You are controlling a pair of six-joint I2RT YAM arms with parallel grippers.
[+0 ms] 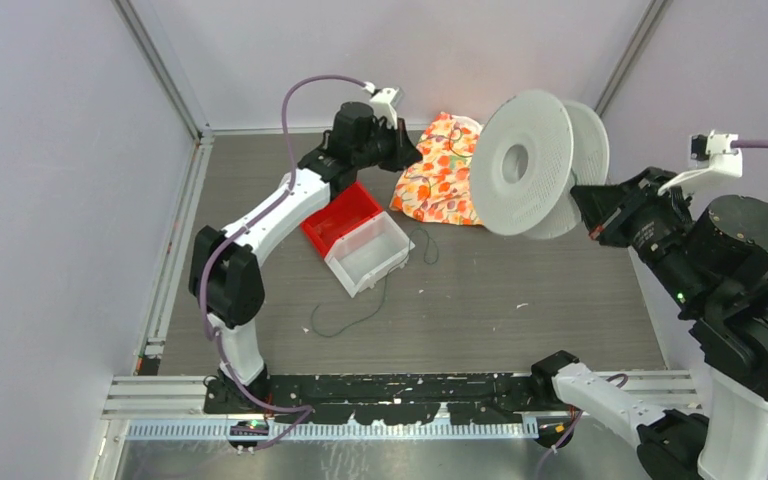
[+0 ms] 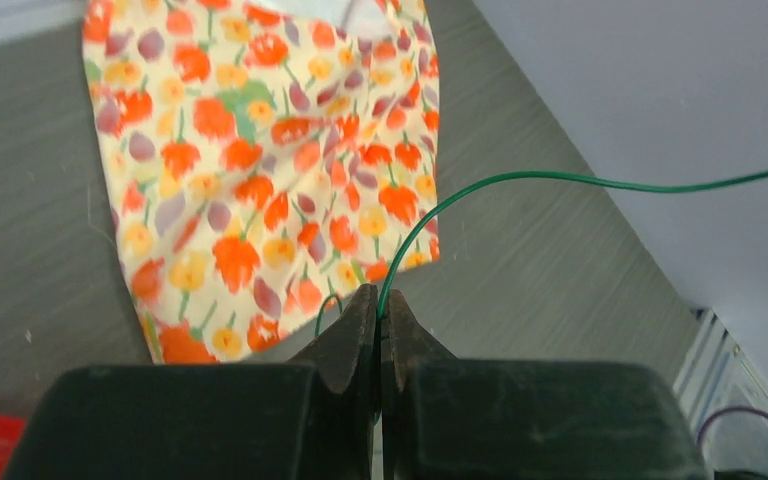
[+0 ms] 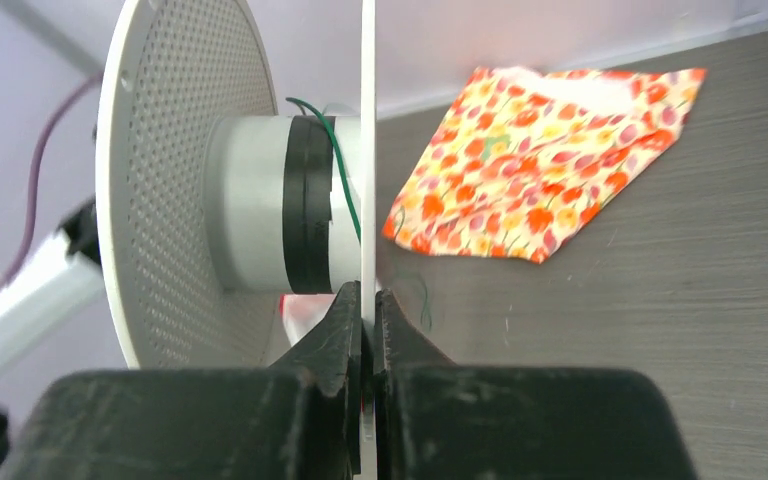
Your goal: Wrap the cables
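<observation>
Green cable (image 2: 560, 177) is pinched in the left hand (image 2: 380, 298) while the right hand (image 3: 368, 292) clamps the spool (image 3: 160, 150) rim aloft, presumably for winding.

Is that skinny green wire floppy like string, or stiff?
Probably in between: the green wire holds a smooth arc in the air beyond the left arm's shut jaws, so it seems springy. Its tail lies in loose curves on the table, so it likely bends easily. So thin, probably light.
</observation>
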